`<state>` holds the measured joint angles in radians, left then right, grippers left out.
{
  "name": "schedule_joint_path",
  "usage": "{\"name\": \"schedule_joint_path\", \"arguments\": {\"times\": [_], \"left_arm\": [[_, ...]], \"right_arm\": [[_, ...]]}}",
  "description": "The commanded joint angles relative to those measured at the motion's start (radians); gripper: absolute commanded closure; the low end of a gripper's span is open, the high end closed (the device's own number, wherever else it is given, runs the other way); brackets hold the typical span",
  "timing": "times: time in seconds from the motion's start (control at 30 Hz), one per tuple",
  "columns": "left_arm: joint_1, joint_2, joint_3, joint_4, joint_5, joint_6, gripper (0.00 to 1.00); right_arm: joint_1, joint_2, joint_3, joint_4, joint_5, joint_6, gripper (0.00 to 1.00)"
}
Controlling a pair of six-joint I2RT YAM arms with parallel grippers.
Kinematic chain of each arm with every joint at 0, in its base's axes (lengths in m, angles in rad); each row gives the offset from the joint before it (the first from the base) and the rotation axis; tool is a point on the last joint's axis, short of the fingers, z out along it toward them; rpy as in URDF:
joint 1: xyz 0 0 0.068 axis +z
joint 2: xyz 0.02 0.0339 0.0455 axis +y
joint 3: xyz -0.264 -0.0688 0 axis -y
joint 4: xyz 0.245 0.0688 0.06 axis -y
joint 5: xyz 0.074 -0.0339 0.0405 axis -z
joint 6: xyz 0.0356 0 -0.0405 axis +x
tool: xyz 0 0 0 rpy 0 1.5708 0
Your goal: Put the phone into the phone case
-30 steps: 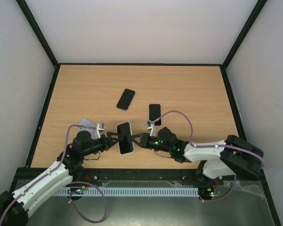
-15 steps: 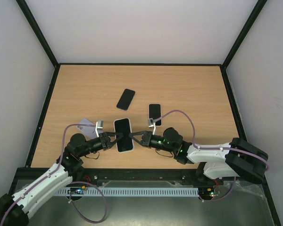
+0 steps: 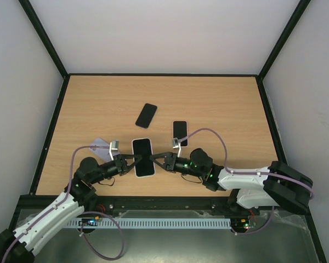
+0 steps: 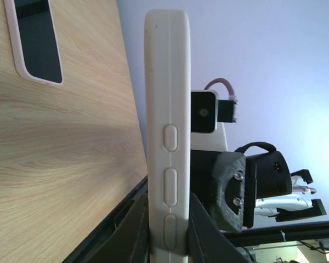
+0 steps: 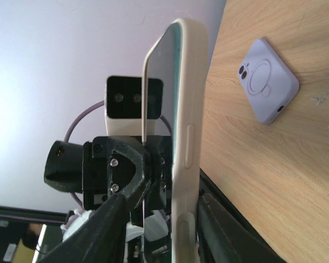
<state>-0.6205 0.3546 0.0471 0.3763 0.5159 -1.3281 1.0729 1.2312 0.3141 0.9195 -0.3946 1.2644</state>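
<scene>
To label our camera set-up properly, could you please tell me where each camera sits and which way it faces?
Top external: above and behind the arm bases, looking down at the light wooden table; both arms show, left pincer gripping a white rubbery phone case, right pincer open around it.
Left wrist: on the left arm, facing the right arm; its own fingers show at the bottom.
Right wrist: mirrored, facing the left arm; its own fingers show below.
Shared: both wrist views see that case edge-on.

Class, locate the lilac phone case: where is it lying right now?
In the top view the lilac phone case lies left of centre, just beyond the left gripper and left of the white-cased phone.
</scene>
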Motion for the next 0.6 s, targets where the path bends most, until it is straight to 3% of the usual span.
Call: {"name": "schedule_joint_path", "arguments": {"times": [0.0, 0.27, 0.57], "left_arm": [[0.005, -0.008, 0.017, 0.022, -0.025, 0.026, 0.98], [0.006, 0.031, 0.095, -0.058, -0.062, 0.113, 0.98], [0.008, 0.074, 0.118, -0.059, -0.08, 0.128, 0.98]], "right_arm": [[0.003, 0.013, 0.002, 0.052, -0.031, 0.003, 0.59], [0.029, 0.091, -0.013, 0.108, -0.103, 0.021, 0.38], [0.074, 0.134, -0.029, 0.221, -0.141, 0.057, 0.36]]}}
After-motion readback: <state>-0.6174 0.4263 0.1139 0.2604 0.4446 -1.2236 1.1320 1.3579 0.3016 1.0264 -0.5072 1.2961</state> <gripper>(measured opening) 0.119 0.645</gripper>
